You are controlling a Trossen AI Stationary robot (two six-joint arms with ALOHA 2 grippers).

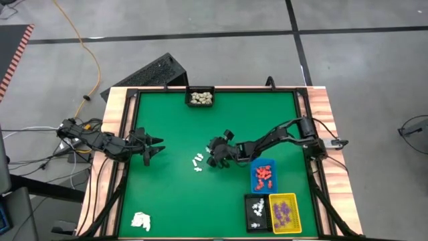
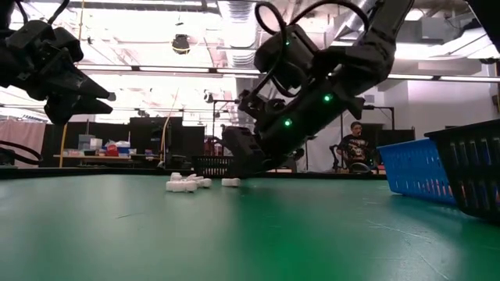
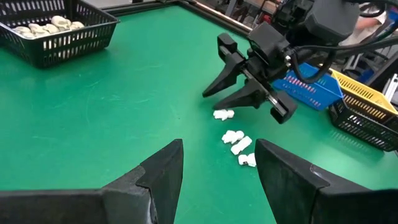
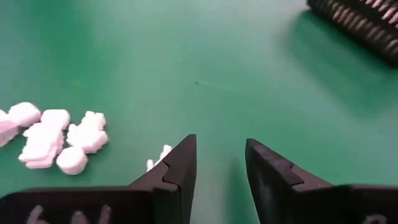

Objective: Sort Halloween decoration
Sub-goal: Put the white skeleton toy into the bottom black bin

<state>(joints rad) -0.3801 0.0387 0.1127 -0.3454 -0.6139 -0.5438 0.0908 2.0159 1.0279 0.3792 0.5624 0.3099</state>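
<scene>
White pieces (image 1: 197, 161) lie mid-table. The right gripper (image 1: 212, 161) sits low just beside them, fingers apart and empty; it should straddle the nearest piece (image 3: 223, 114) alone before closing. The left gripper (image 1: 155, 148) waits open near the left edge.

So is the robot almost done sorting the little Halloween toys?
Nearly. Red pieces sit in the blue tray, purple ones in the yellow tray, white ones in the black tray and cream ones in the far tray. The right gripper, open and empty, is low beside the last white pieces on the green mat. Those still need sorting. The left gripper waits open at the left.
</scene>
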